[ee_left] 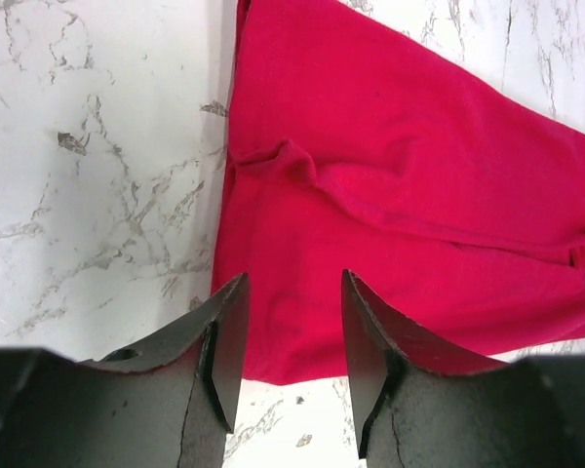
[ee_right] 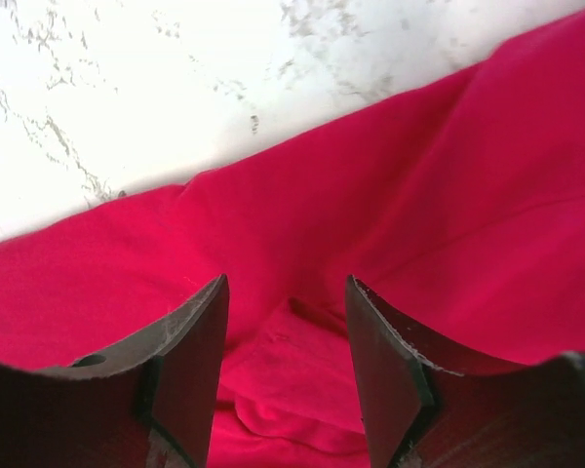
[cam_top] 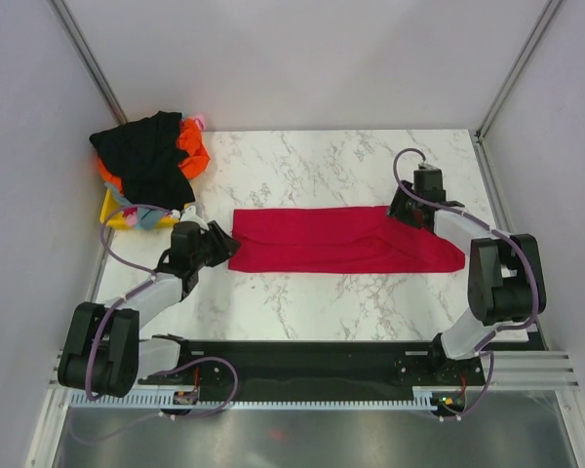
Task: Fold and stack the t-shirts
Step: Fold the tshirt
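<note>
Yellow bin mostly out of sight beneath black t-shirt and orange t-shirt

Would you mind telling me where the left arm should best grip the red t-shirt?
The red t-shirt lies flat as a long band, so probably pinch its left short edge near a corner, coming down from the left side.

Right gripper above the red shirt
Its two dark fingers stand apart over a rumpled fold of cloth; the white marble table shows beyond the shirt's far edge.
</note>
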`<control>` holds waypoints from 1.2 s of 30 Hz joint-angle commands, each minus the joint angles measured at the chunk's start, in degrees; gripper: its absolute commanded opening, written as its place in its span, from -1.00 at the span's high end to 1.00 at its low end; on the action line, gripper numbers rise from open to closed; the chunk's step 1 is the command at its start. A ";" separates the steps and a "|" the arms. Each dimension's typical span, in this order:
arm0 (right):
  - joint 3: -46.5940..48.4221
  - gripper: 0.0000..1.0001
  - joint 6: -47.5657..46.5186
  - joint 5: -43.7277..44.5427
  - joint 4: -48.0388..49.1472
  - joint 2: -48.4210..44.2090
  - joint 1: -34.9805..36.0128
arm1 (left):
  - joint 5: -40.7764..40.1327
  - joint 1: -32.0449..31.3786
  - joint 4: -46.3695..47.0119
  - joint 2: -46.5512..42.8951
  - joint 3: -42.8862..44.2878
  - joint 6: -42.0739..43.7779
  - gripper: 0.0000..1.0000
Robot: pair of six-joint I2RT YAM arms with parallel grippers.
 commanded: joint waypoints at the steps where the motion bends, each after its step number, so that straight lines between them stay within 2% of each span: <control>1: 3.05 -0.16 -1.47 -0.10 -0.97 1.89 1.35 | 1.50 0.02 3.42 0.71 0.90 -1.17 0.02; 7: 4.01 -0.12 -2.00 3.32 -2.64 3.73 3.02 | 1.42 0.02 3.86 0.10 0.29 -1.26 0.03; 11: 3.75 0.01 -1.82 4.82 -3.17 3.91 3.55 | 1.42 0.02 4.13 -0.34 -0.06 -1.26 0.03; 12: 3.58 0.13 -1.82 5.08 -3.08 3.65 3.64 | 1.33 0.02 4.13 -0.26 -0.06 -1.26 0.03; 14: 3.22 0.23 -1.82 5.52 -3.35 3.39 3.90 | 1.50 0.02 4.13 0.09 0.11 -1.26 0.03; 15: 2.96 0.39 -1.65 5.87 -3.43 2.69 4.08 | 1.50 0.02 4.13 0.10 0.11 -1.26 0.04; 19: 1.56 0.47 -1.38 8.15 -3.52 0.14 5.39 | 1.68 0.02 4.13 0.71 0.46 -1.26 0.04; 24: 0.33 0.90 -1.47 9.21 -5.10 -3.46 6.71 | 1.77 0.02 4.13 0.80 0.46 -1.26 0.05; 27: -1.25 0.99 -0.94 9.04 -6.25 -6.97 7.24 | 1.77 0.02 4.13 0.80 0.46 -1.34 0.06; 33: -9.06 0.92 1.34 8.86 -8.88 -13.03 10.92 | 1.59 0.02 4.13 0.63 0.38 -1.35 0.06; 35: -11.09 0.82 2.39 8.78 -10.20 -14.89 13.73 | 1.51 0.02 4.13 0.63 0.38 -1.43 0.06; 36: -12.93 0.54 3.36 8.77 -10.64 -17.16 14.70 | 1.50 0.11 4.13 0.71 0.38 -1.43 0.06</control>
